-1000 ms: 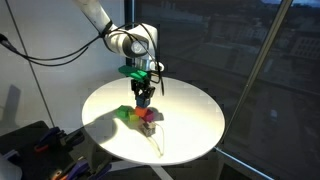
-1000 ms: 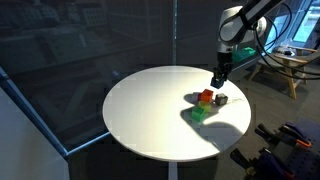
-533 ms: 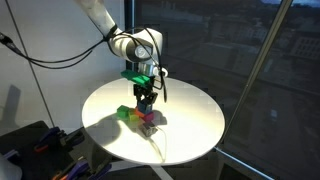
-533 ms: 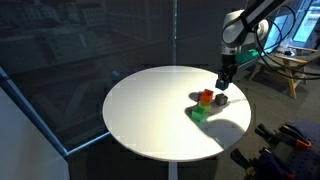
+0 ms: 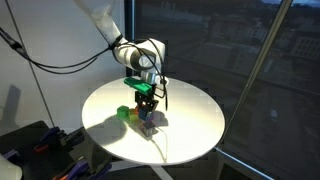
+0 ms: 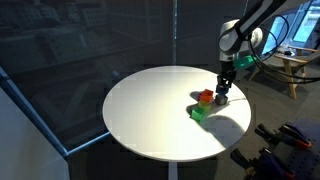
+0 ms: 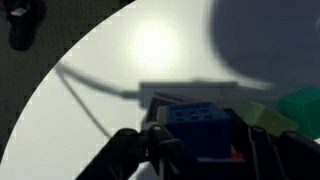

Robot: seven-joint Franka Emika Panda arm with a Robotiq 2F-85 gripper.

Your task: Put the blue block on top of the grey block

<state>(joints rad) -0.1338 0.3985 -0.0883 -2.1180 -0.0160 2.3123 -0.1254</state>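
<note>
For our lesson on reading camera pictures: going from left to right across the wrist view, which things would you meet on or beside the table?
dark object at the top corner → blue block → green block. What overlaps the blue block is left out.

**Blue block gripped directly over the grey block**

The blue block (image 7: 205,126), a small cube, sits level and upright, clamped on two sides by the dark fingers (image 7: 158,150). The grey block (image 7: 170,94), dark and the same size, shows in the wrist view only as a blurred strip along the blue block's far edge. It stands off-centre on the round white surface. Whether the two touch cannot be told.
</note>
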